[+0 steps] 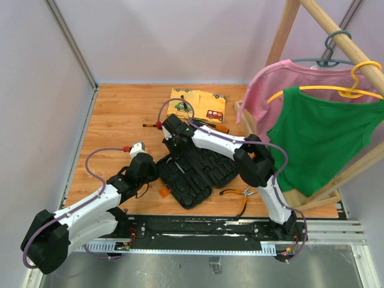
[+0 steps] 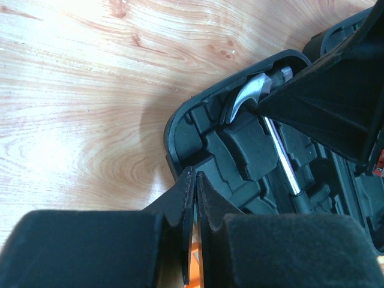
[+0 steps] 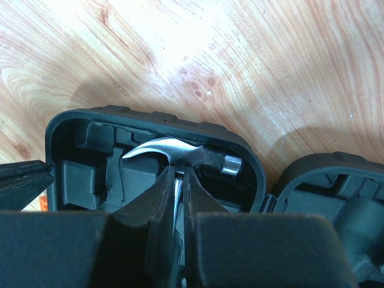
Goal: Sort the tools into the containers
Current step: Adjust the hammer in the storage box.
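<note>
wooden table (image 1: 114, 120): case (image 1: 199, 185), pliers (image 1: 237, 195), cloth (image 1: 204, 103)

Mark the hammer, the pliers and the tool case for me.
Hammer (image 3: 174, 149), right wrist view, steel head.
Pliers (image 1: 231, 192), top external view, orange handle.
Tool case (image 3: 150, 115), right wrist view, far rim.

From the right wrist, the shaft of the hammer (image 3: 174, 150) is mostly lost between the fingers of the right gripper (image 3: 177, 174), and the tool case (image 3: 72, 156) runs off the lower edge. From the left wrist, the left gripper (image 2: 194, 180) covers the case's near rim; whether it pinches that rim is unclear; from above, the right arm (image 1: 216, 139) hides much of the case and a corner of the yellow cloth (image 1: 207, 105); the screwdrivers (image 1: 213, 126) are too small to tell apart.
</note>
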